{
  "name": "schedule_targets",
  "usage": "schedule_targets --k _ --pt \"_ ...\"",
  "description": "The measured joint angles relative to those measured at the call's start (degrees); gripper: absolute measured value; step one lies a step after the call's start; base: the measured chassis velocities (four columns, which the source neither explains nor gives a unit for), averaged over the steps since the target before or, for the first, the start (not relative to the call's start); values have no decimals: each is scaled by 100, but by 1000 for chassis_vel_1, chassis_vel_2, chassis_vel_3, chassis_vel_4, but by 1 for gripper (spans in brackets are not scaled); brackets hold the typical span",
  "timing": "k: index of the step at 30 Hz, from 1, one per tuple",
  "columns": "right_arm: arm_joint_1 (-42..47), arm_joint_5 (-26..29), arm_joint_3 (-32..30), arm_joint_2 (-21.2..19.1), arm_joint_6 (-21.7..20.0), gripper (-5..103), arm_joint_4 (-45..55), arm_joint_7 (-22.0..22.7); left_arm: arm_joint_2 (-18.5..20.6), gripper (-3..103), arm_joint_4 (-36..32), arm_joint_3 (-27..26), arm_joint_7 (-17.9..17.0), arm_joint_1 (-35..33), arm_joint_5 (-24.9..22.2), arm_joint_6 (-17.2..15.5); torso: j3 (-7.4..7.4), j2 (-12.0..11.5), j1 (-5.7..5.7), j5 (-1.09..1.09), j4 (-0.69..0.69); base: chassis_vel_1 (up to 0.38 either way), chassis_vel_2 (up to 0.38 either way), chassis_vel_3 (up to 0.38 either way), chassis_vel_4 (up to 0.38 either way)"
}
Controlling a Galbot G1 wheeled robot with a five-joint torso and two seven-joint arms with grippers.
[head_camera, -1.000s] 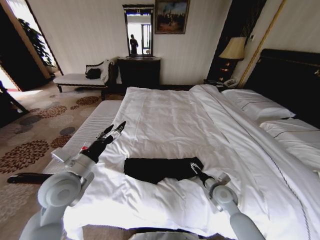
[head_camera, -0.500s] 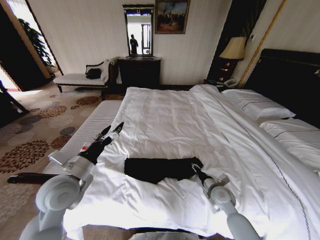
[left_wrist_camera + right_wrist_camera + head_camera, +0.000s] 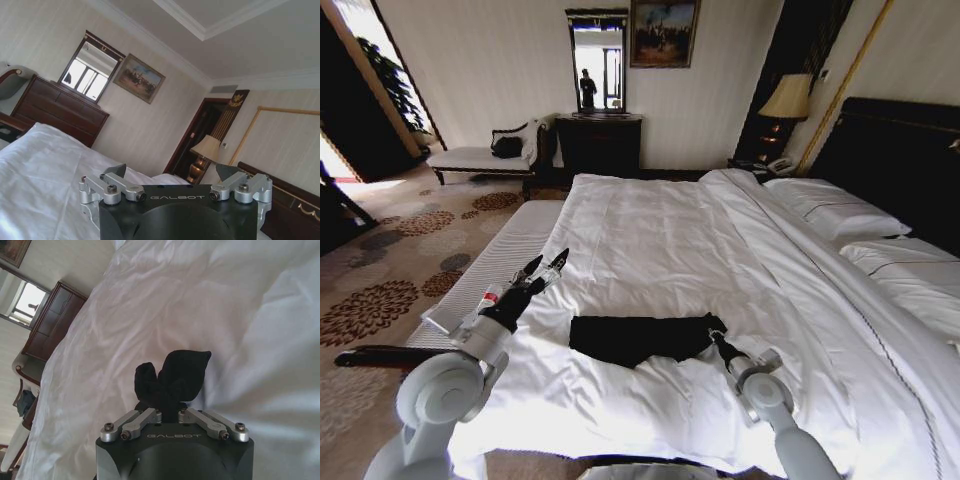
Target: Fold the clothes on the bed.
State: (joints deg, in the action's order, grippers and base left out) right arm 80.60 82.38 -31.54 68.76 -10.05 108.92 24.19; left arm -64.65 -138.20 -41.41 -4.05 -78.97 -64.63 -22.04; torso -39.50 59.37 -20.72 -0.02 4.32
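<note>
One black shirt (image 3: 635, 338) lies on the bed (image 3: 660, 230), bunched into a long narrow band across the near part of the white duvet, and I have its right end. My right gripper (image 3: 716, 340) is pinched tight on a fold of it; in the right wrist view the cloth (image 3: 172, 377) puffs up from between my fingers in two soft lobes. My left gripper (image 3: 548, 266) hangs above the sheet near the bed's left edge, apart from the shirt, fingers spread wide with nothing in them.

I judge this thing light and limp, thin knit that sags and drapes, no stiffness to help me. It should slide easily over the smooth duvet, so a pull from one end alone may only drag the whole band along. The best holds, I think, are the outer corners or hem, one per gripper, pinching just cloth and not the wrinkled white cover beneath.
</note>
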Motion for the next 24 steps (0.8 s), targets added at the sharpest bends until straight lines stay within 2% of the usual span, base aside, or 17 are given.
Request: schedule_targets --k 4,6,11,12,14,17,24 --pt "66 95 -172 -144 4 8 112 30 -4 100 -12 -11 0 -1 6 2 0 0 0 1 0 0 0 0 0" --pt "177 247 -438 -563 -4 8 183 41 5 100 -25 -29 0 29 -3 9 0 0 0 -1 2 0 0 0 0" --pt "268 363 -684 -960 -20 8 184 27 18 100 -27 -40 0 63 -10 25 0 0 0 -1 3 0 0 0 0" --pt "313 472 -864 -1198 -32 8 177 23 20 100 -26 -43 0 96 -22 32 0 0 0 -1 2 0 0 0 0" --pt "341 555 -1009 -1397 -45 8 200 23 11 100 -18 -38 0 146 -37 39 0 0 0 -1 2 0 0 0 0" --pt "325 472 -955 -1414 -40 8 238 24 5 100 -7 -27 0 170 -38 44 0 0 0 -1 1 0 0 0 0" --pt "177 -125 -218 -1282 201 8 577 -51 44 100 -16 -110 0 133 -56 79 0 0 0 -1 0 0 0 0 0"
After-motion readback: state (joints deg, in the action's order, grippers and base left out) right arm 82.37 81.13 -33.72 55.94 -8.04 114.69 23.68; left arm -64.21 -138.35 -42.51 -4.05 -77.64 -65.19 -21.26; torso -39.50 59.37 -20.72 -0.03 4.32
